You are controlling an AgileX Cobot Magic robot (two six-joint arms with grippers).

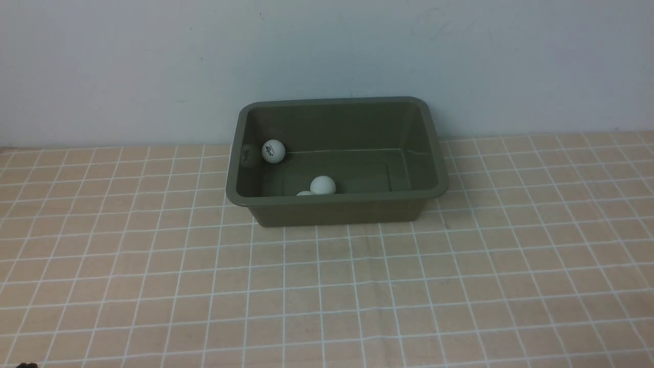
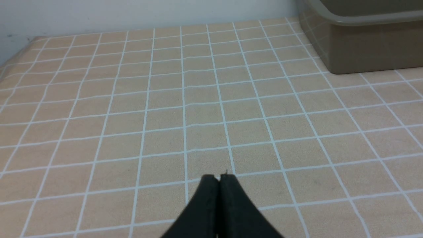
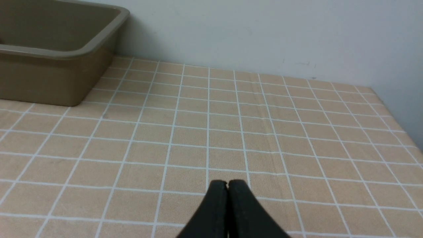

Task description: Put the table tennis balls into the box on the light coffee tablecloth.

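The olive-green box (image 1: 337, 200) stands on the light coffee tablecloth (image 1: 327, 286) near the back wall. Three white table tennis balls lie inside it: one with a dark logo (image 1: 273, 151) by the left wall, one (image 1: 323, 185) near the front wall, and one (image 1: 305, 193) mostly hidden behind the front rim. Neither gripper shows in the front view. My left gripper (image 2: 219, 178) is shut and empty, low over the cloth, with the box (image 2: 363, 46) ahead to one side. My right gripper (image 3: 227, 183) is shut and empty over the cloth, with the box (image 3: 53, 76) ahead to the other side.
A plain pale wall (image 1: 327, 61) rises right behind the box. The cloth's edges show in the left wrist view (image 2: 13, 56) and in the right wrist view (image 3: 400, 109).
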